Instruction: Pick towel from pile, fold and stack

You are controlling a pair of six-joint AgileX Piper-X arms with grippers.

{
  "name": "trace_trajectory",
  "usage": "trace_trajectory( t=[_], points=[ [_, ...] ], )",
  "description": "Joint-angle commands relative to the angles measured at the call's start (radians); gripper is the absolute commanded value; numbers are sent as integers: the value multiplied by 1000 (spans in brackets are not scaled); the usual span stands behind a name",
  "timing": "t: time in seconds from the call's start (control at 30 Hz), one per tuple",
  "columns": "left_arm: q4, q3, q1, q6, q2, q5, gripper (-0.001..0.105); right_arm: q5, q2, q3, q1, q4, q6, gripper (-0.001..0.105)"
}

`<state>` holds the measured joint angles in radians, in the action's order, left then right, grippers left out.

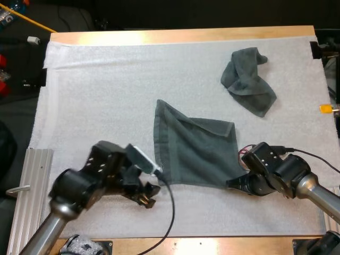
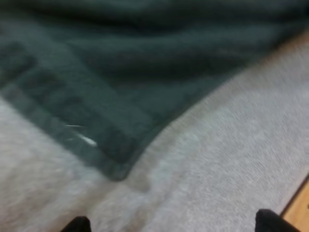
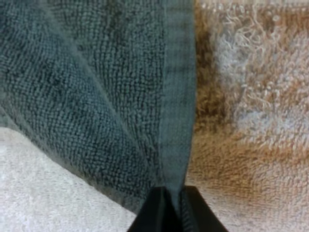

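My left gripper (image 2: 173,225): jaws spread wide, near the flat towel (image 1: 194,154) corner.
My right gripper (image 3: 176,209): jaws pinching its hem.
Crumpled towel (image 1: 247,79): well apart.

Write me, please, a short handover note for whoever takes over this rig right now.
Left tool: open, just short of the towel's near left corner, not gripping it.
Right tool: shut on the towel's near right corner.
Towel: spread out in the middle of the mat, not quite flat.
Crumpled towel: far right of the mat, apart from both tools.
Done: one towel is out and opened.
Left: probably grip the left corner, fold the towel and set it down as the stack's base, then do the crumpled towel.
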<state>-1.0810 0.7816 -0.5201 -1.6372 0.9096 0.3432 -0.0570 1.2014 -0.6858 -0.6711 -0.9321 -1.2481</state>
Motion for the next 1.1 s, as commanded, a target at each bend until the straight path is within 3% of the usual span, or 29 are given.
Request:
trace_trajectory(
  t=[0.0,0.17,0.67,0.77,0.97,1.07],
  points=[
    [19,-1,-24,4,35,-7,64,9,-5,2,-1,5,-4,0],
    [63,-9,-70,-3,177,-83,64,9,-5,2,-1,6,-4,0],
    [235,-9,-71,-3,535,-86,52,9,-5,2,-1,6,-4,0],
    [250,-9,-71,-13,573,-120,49,9,-5,2,-1,6,-4,0],
    [288,-9,-71,-14,608,-153,37,9,-5,2,-1,6,-4,0],
    [296,-9,-71,-14,611,-153,23,9,-5,2,-1,6,-4,0]
  ],
)
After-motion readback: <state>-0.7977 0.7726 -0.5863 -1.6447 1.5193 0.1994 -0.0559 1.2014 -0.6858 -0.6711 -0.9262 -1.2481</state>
